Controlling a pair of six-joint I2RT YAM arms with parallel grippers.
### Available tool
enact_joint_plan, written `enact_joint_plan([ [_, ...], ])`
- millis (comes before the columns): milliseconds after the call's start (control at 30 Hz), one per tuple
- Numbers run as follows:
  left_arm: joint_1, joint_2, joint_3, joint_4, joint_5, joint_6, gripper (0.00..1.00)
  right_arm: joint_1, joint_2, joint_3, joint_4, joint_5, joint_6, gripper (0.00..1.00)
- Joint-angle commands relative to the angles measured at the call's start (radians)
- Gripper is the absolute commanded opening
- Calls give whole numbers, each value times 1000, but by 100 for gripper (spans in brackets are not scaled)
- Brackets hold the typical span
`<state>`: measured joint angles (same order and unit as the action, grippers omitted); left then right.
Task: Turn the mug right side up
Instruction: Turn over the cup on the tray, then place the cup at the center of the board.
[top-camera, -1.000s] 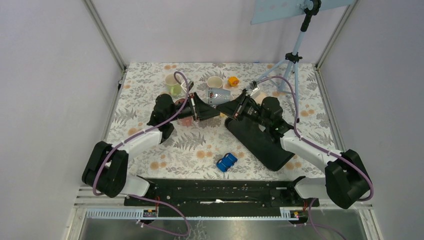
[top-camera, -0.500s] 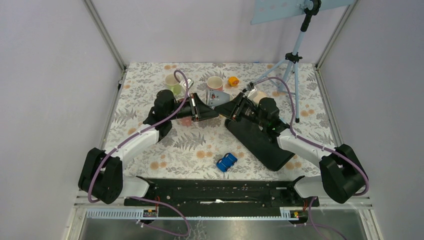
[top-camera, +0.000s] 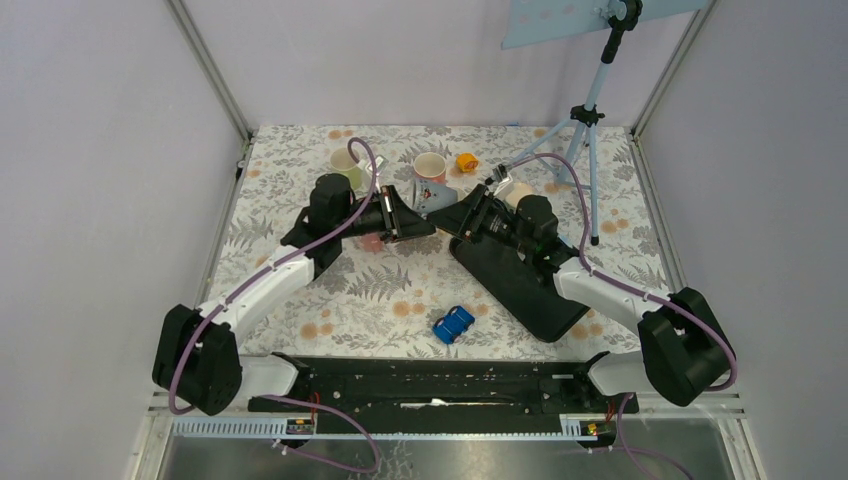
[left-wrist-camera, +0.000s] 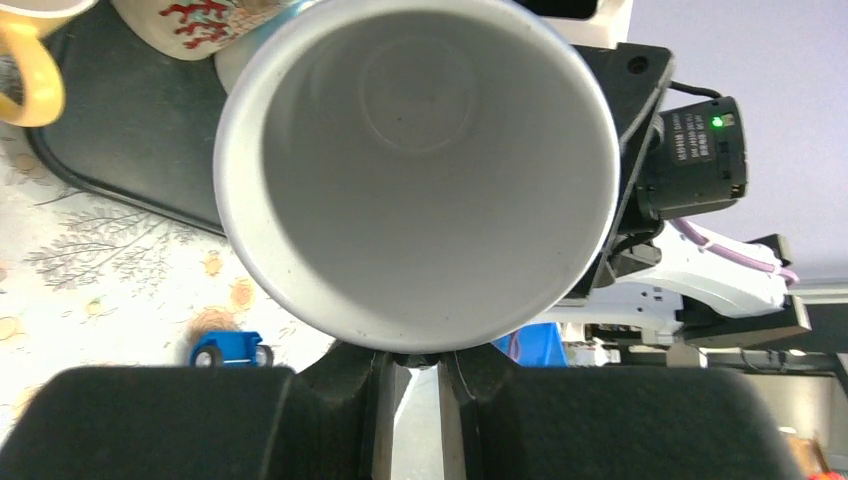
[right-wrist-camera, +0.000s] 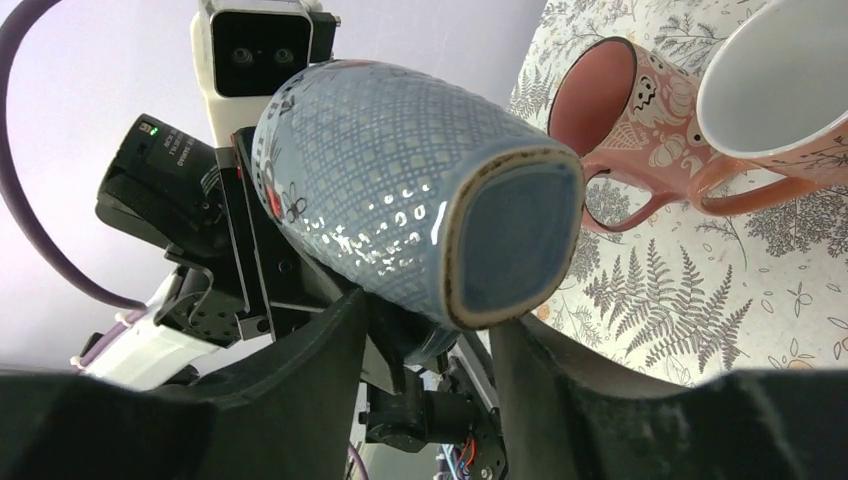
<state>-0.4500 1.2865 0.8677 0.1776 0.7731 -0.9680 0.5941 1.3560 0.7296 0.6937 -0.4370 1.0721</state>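
- One blue-grey ceramic mug with a lattice pattern (right-wrist-camera: 400, 170) hangs above the back middle of the floral-print worktop (top-camera: 390, 290), between two robot arms.
- The mug lies on its side with its long axis roughly level, running from one arm to the other. Its white-lined mouth faces the left arm and its squarish base faces the right arm.
- The left tool (left-wrist-camera: 412, 390) pinches the mug's rim between two nearly closed fingers.
- The right tool (right-wrist-camera: 430, 318) has its two fingers spread apart at the mug's base end; whether they touch it cannot be told.
- At least four other mugs show partly around the arms, among them one cream mug (top-camera: 430, 165) and one salmon-pink mug (top-camera: 372, 241).
- There is one black tray (top-camera: 520, 290), one blue toy car (top-camera: 453, 323) and one pale blue tripod (top-camera: 590, 115).
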Motion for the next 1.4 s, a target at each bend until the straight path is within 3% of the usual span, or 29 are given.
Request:
enact_joint_plan([
  [0,5,-46,88,-38,-115,92,0,33,-13,20,48,-78,-39,60],
  [200,14,-54,148,-123,-148,142,0,33,-38,20,-9,-68,-88,81],
  [433,30,-56,244,-298,-197,222,0,33,-69,19,-64,-68,-123,86],
  [700,92,-121,381,-611,-359,375,0,32,-161,85,-336,-4,-260,93],
  [767,123,-142,405,-688,-401,410,0,33,-173,97,-381,8,-280,99],
  [1067,312,-151,475,-905,-557,540,0,32,-202,141,-546,49,-375,100],
  [1367,376,4,524,-958,-690,647,0,33,-204,174,-637,52,-424,100],
])
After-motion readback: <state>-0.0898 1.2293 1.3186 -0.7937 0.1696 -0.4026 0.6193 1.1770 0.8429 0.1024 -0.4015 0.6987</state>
